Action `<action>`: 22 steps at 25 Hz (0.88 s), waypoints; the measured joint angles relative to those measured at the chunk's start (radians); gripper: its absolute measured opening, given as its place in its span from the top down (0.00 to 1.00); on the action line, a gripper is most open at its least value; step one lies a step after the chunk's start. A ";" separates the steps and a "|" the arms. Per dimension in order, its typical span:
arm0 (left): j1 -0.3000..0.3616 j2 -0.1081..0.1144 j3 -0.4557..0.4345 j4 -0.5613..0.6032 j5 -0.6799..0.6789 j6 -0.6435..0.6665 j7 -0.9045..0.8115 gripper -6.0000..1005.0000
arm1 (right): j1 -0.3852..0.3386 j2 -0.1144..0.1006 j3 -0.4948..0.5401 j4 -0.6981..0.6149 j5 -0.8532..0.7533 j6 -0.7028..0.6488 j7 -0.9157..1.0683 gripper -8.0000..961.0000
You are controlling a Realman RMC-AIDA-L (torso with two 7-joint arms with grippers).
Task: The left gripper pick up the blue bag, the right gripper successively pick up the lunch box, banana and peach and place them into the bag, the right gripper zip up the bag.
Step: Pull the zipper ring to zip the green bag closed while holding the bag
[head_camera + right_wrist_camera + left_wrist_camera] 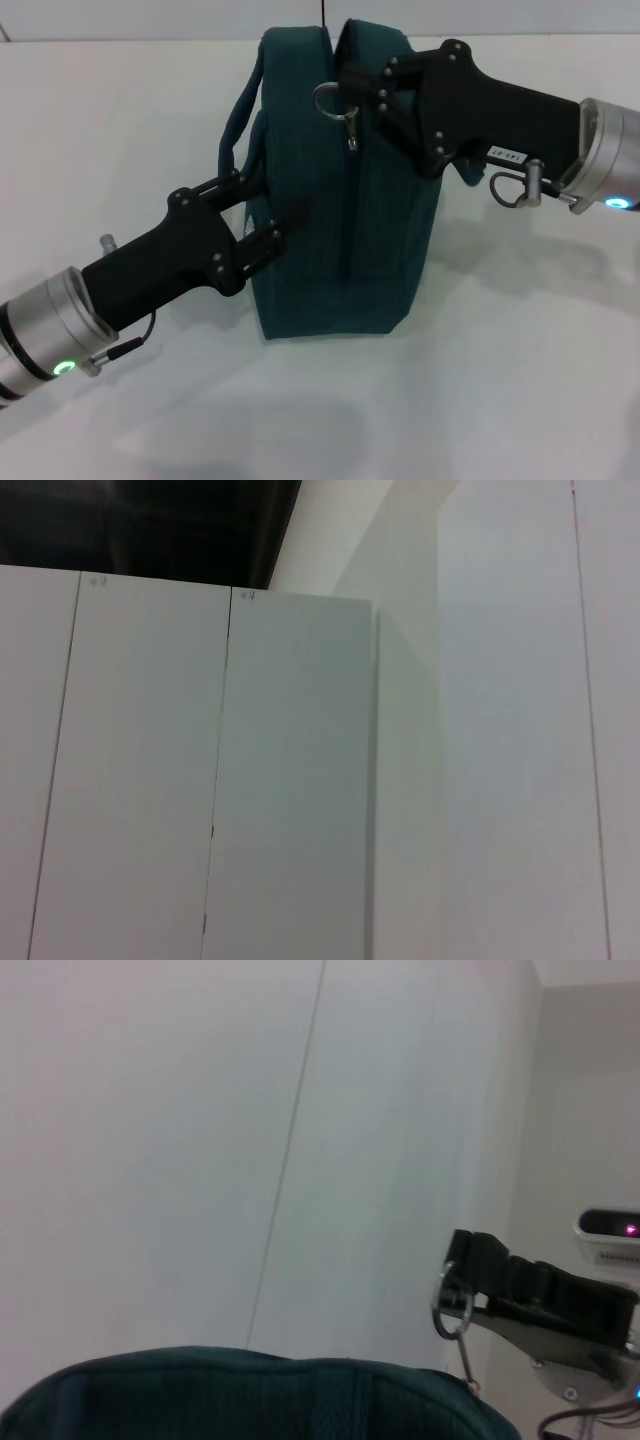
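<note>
The blue bag stands upright on the white worktop, between the two arms. The left pincer is closing on the bag's near side just below one padded handle, its fingers still open. The right pincer is at the bag's top edge, closed on the ring zipper pull, seen also from the left wrist.

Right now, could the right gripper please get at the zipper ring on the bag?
Probably yes: the right gripper is already at the zipper ring on top of the bag, nothing between them.
</note>
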 joint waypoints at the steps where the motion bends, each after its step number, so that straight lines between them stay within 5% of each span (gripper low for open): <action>1: -0.001 0.000 0.003 0.000 0.000 0.000 0.000 0.35 | -0.001 0.000 0.000 0.000 0.002 -0.001 0.000 0.99; 15: -0.007 0.002 0.030 0.002 0.001 0.008 -0.006 0.86 | -0.022 0.000 0.000 0.002 0.012 -0.009 0.000 0.99; 22: -0.012 0.007 0.086 0.013 0.001 0.014 -0.013 0.94 | -0.036 0.000 0.006 0.012 0.040 0.005 0.017 0.99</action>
